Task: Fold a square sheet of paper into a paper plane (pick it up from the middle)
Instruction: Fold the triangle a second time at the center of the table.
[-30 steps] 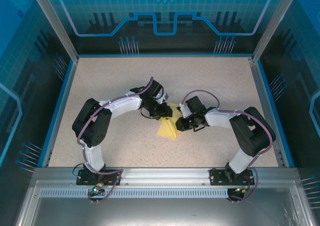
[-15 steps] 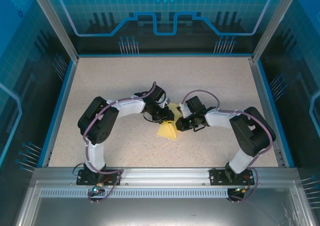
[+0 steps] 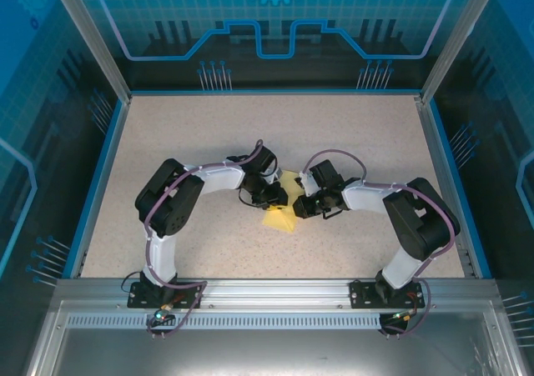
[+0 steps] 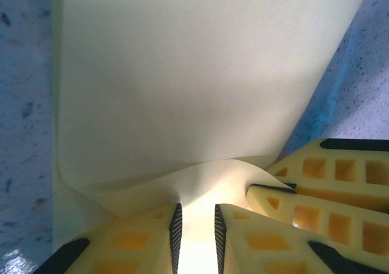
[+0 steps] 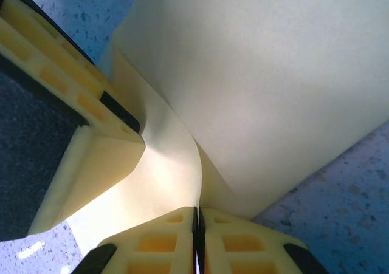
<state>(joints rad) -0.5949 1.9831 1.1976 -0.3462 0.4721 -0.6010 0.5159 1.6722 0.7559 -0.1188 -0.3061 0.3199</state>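
**Folded yellow sheet between both grippers, mid-table**

Table (image 3: 209,126): speckled beige top, blue rim. The two arms bend inward from the near edge. They meet about halfway between the left and right edges, somewhat nearer the near edge than the far one.

Sheet of paper (image 3: 279,219): pale yellow, plain, unmarked, right where the arms meet. In the top view a small pointed wedge lies on the table toward the near edge. A smaller bit pokes out on the far side between the wrists. It is not a flat square. The wrist views show a broad smooth panel (image 4: 194,73) with straight edges over a lower layer. A soft raised curl (rounded, not a sharp crease) runs toward the fingers.

Right gripper (image 5: 196,216): pads nearly together with a small gap at the seam. The curl runs straight into that seam, so the sheet is between the pads.

Left gripper (image 4: 196,216): pads a narrow slit apart, with yellow paper showing in the slit. Cannot tell whether it bites the paper or just straddles it.

The two grippers sit just beside each other. The left wrist view has the right one's fingers (image 4: 316,195) at lower right, against the paper.

Hard to make out:
- From above, the gripper heads cover the middle of the sheet, so its full outline and layer count are unclear.
- Both wrist views cut the panel off at the frame's top edge.
- Cannot tell whether the panel lies flat on the table or is lifted.
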